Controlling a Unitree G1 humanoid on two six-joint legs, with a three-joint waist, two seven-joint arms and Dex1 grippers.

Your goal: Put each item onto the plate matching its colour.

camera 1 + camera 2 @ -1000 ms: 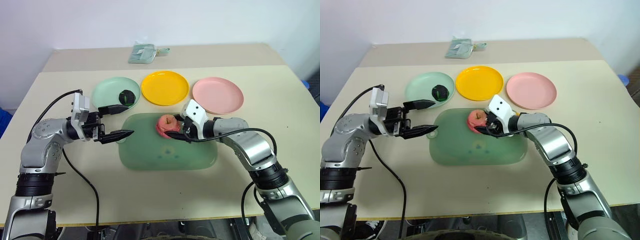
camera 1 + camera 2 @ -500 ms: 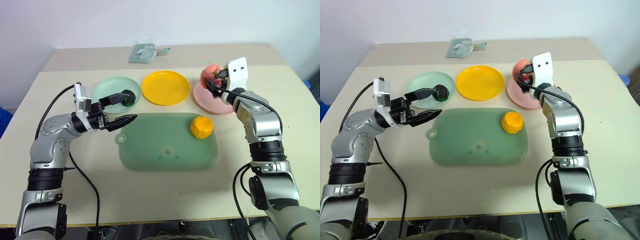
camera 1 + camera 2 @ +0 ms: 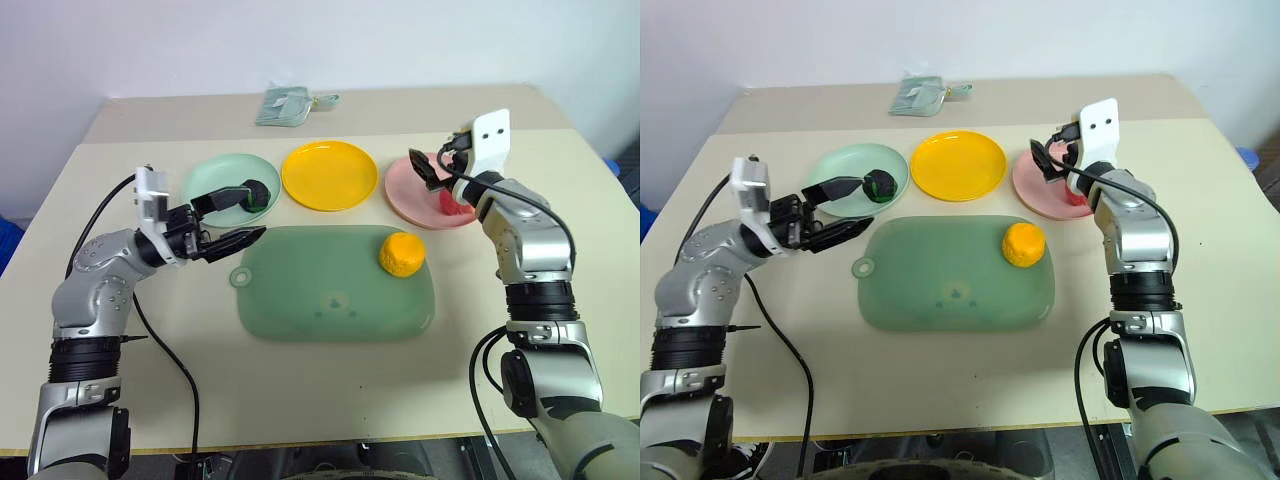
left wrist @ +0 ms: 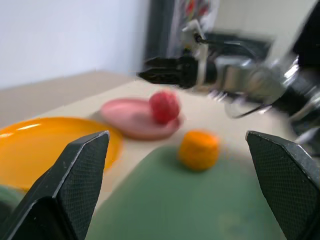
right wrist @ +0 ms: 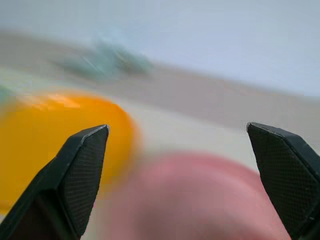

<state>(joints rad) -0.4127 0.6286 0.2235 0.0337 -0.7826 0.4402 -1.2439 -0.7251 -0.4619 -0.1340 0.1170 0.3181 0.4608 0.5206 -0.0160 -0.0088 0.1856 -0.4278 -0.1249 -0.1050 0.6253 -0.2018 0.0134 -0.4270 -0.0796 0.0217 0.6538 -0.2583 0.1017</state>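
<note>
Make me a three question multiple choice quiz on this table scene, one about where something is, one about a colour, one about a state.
1. Where is the orange fruit? A on the yellow plate; B on the green board; C on the pink plate.
2. Which plate holds the apple? A pink; B yellow; C mint.
3. The right hand is: A open; B shut on the apple; C shut on the fruit.

Answers: 1 B, the orange fruit sits on the green board. 2 A, the apple lies on the pink plate. 3 A, the right hand stands wide, nothing between its fingers.

I count three plates [image 3: 330, 176] and three toy foods [image 3: 402, 254]. One green board [image 3: 335, 290], one small dustpan [image 3: 286, 106].
</note>
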